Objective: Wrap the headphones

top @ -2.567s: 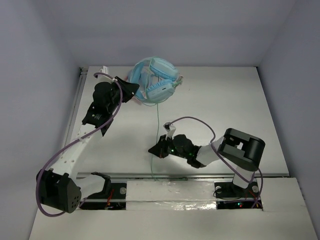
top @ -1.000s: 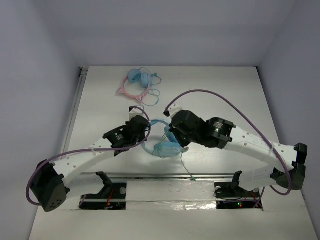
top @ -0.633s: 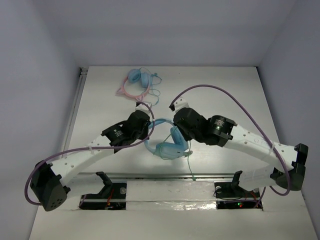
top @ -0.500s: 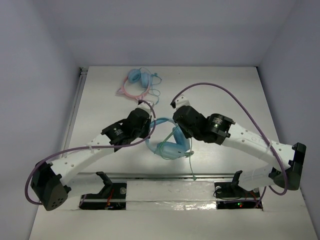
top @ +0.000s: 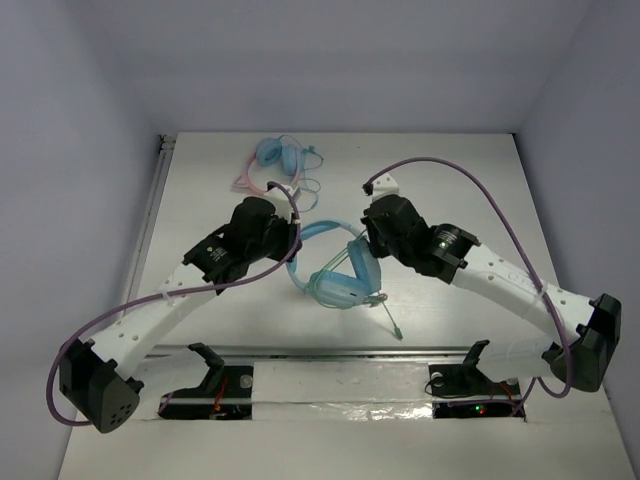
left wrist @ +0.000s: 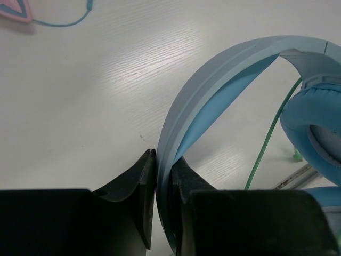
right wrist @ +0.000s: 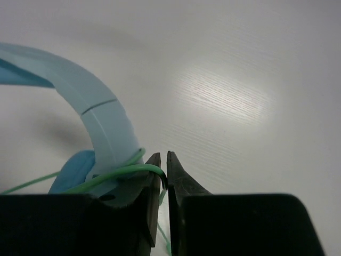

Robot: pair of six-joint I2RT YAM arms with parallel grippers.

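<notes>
While left jaws pinch headphones [top: 335,290] by headband [left wrist: 213,74], cups [left wrist: 314,128] nearward, right jaws slightly parted

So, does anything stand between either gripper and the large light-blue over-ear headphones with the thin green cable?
Nothing visible does. The left gripper is shut directly on the blue headband of the large light-blue over-ear headphones. The right gripper is at their thin pale green cable, which runs into its slightly parted jaws.

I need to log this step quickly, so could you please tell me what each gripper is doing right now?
Left gripper: closed on the headband.
Right gripper: fingers barely apart, cable between them; grip cannot be told.
</notes>
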